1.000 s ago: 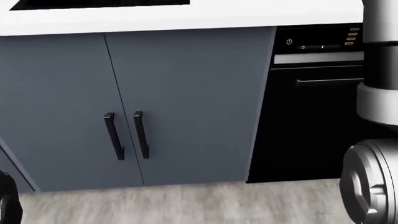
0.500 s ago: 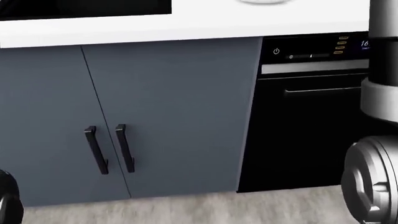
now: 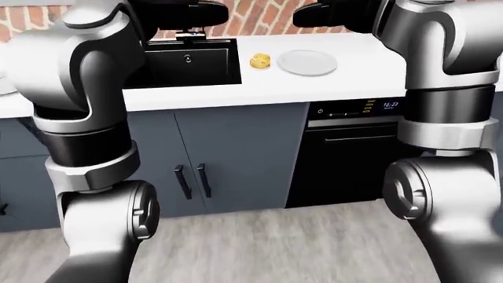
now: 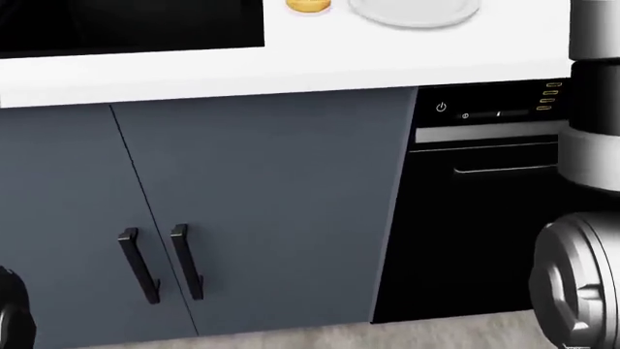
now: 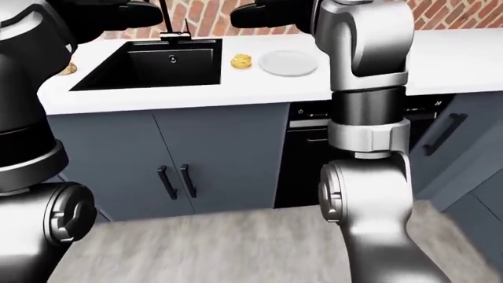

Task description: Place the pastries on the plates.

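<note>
Both arms are raised, elbows bent, forearms reaching toward the top of the eye views. The left robot hand [image 3: 193,13] and right robot hand [image 5: 263,13] show only as dark shapes over the counter [image 3: 354,73]; whether their fingers are spread or closed cannot be told, and neither visibly holds anything. Left to right: black sink [image 5: 153,62], a yellow pastry [image 3: 261,61] on the counter, and beside it an empty white plate [image 3: 307,62]. Another pastry [image 5: 68,68] lies at the right-eye view's left edge. The robot has moved closer to the counter since half a second ago: pastry and plate now show.
</note>
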